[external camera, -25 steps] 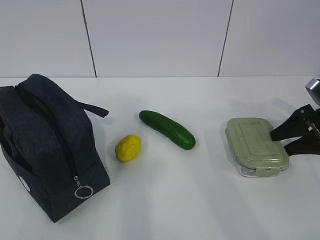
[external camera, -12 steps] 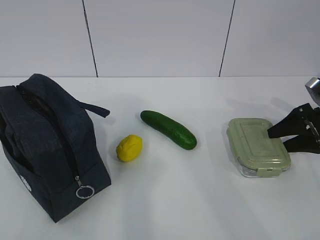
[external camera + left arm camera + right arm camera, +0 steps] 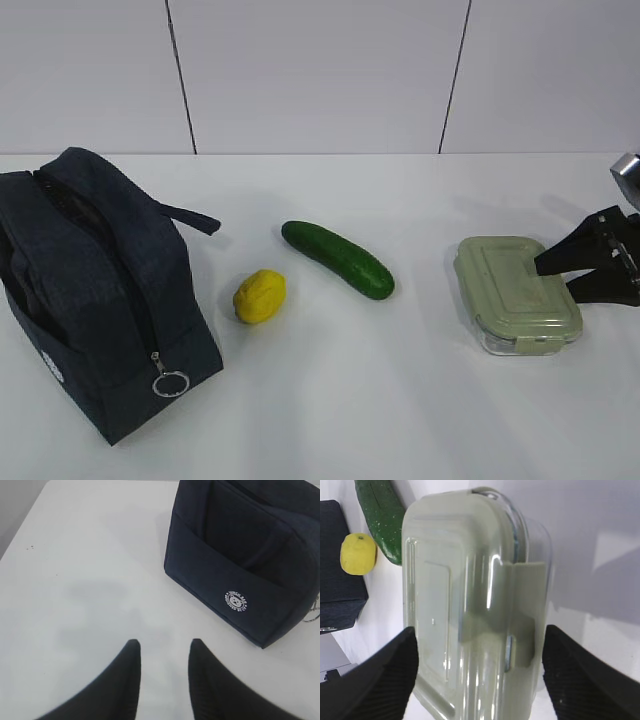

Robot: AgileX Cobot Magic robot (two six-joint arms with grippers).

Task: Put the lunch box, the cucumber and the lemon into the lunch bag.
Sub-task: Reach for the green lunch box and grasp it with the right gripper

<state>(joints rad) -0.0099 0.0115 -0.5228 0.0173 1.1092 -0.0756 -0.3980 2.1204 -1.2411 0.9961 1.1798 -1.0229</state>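
We have the right hand (image 3: pixel 562 279) spread wide at the right long side of the lunch box (image 3: pixel 516 291), one finger over the lid and the other just off its right edge, not yet closed and gripping nothing. In the right wrist view the left dark finger overlaps the lid and the right one stands beyond the side clip, with only part of the sage-green lid and its side clip between them.

The lunch box sits flat on the white desk (image 3: pixel 350 400) at the right, well apart from the lunch bag (image 3: pixel 95 295) at the far left. We judge it the heaviest and least forgiving of the three things: glass walls, rigid, smooth and likely slippery under the pads, and breakable if dropped. We would take it across the short width, on the glass walls below the lid rim rather than on the flexible clips, and close firmly before lifting.

The cucumber (image 3: pixel 338 259) lies at a slant near the middle of the desk, with the lemon (image 3: pixel 260 296) just beside its left end, between it and the bag. We expect the cucumber to be firm, smooth and prone to rolling, best taken across its middle; the lemon is small, rounded and light, best pinched across its narrow waist.

The bag is soft fabric and its zipper looks shut, with the ring pull (image 3: pixel 168 383) hanging at the near end, so it may sag when loaded.

The left hand (image 3: pixel 162 667) hovers over bare desk near the bag's logo side, partly parted and empty.
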